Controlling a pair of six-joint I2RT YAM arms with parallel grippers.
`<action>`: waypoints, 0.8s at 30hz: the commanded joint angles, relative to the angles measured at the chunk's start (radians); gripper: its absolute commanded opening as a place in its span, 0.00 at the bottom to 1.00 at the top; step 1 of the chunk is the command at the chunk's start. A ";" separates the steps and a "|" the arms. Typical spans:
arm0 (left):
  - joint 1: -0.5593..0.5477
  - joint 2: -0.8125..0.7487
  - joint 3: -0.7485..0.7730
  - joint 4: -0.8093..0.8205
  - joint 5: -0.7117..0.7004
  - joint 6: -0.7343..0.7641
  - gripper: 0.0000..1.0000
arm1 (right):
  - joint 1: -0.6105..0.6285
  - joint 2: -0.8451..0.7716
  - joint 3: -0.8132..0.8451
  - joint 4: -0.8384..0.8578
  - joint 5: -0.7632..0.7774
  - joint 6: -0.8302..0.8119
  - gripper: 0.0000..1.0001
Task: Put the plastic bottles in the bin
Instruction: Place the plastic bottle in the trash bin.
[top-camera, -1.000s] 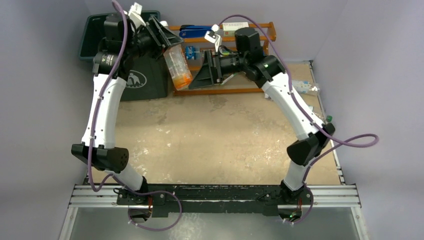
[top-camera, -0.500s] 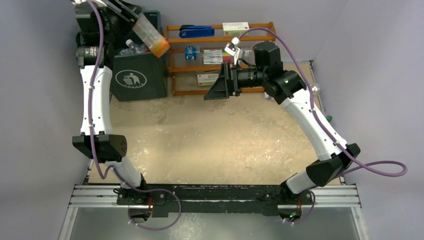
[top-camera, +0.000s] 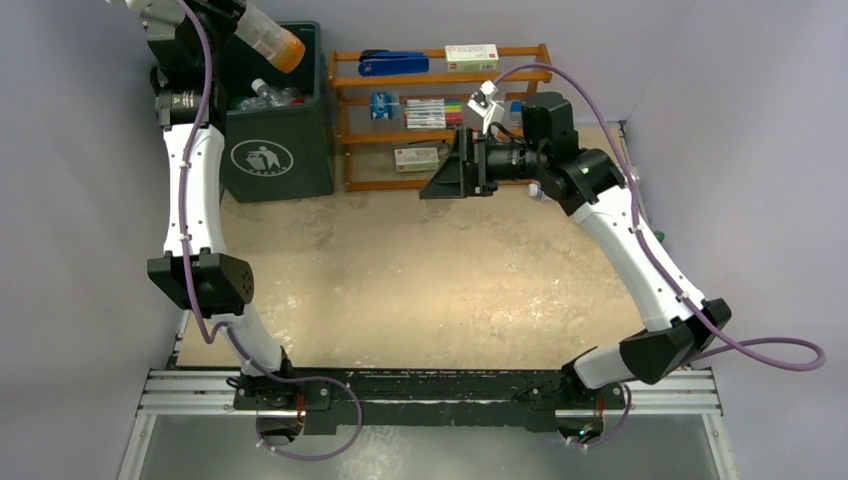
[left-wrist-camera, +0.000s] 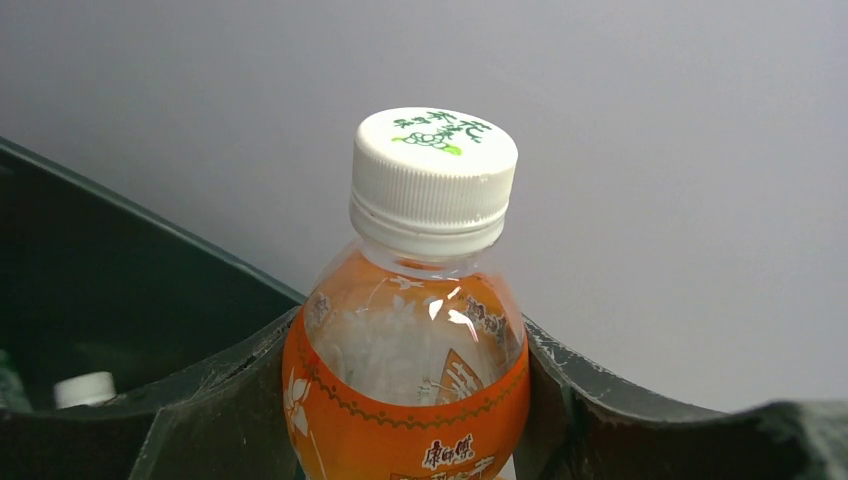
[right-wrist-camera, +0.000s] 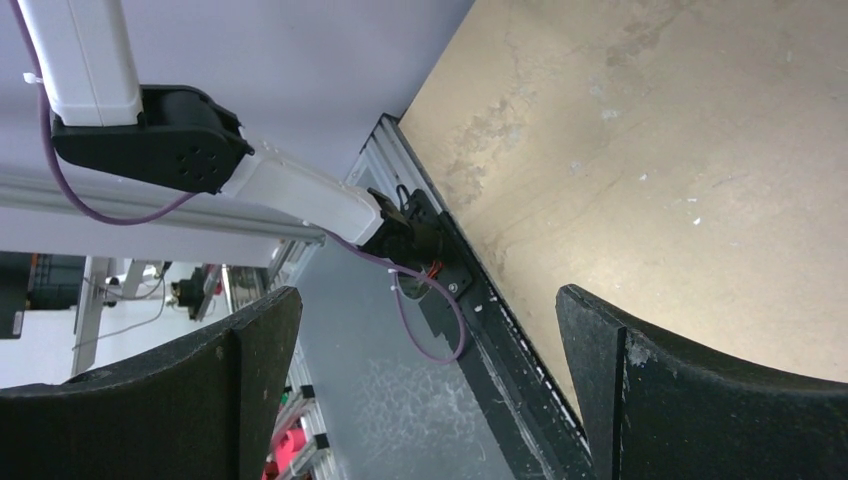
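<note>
My left gripper (top-camera: 240, 14) is shut on a clear plastic bottle (top-camera: 270, 40) with an orange label. It holds the bottle tilted above the far end of the dark green bin (top-camera: 300, 130). In the left wrist view the bottle (left-wrist-camera: 405, 390) sits between both fingers (left-wrist-camera: 215, 410), white cap pointing up, with the bin's rim (left-wrist-camera: 110, 215) below left. Several bottles (top-camera: 268, 95) lie inside the bin, and one white cap (left-wrist-camera: 85, 388) shows there. My right gripper (top-camera: 452, 172) hangs open and empty in front of the wooden rack, its jaws (right-wrist-camera: 430, 350) wide apart.
The orange-brown wooden rack (top-camera: 520, 50) stands right of the bin, holding a blue stapler (top-camera: 392, 62), small boxes and markers. A crumpled clear item (top-camera: 625, 178) lies at the table's right edge. The metal rail (top-camera: 430, 385) runs along the near edge.
My left arm has swung the orange-labelled bottle up and left, from in front of the rack to above the bin. The right arm has drawn back to the right, still open.
</note>
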 joint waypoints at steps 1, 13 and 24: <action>0.007 -0.019 -0.003 0.064 -0.140 0.164 0.47 | -0.025 -0.065 -0.021 -0.007 0.025 0.011 1.00; 0.015 0.125 0.250 -0.229 -0.187 0.314 0.84 | -0.089 -0.088 -0.054 -0.059 0.084 0.027 1.00; 0.050 0.019 0.192 -0.324 -0.021 0.053 0.85 | -0.208 -0.081 -0.032 -0.218 0.317 0.024 1.00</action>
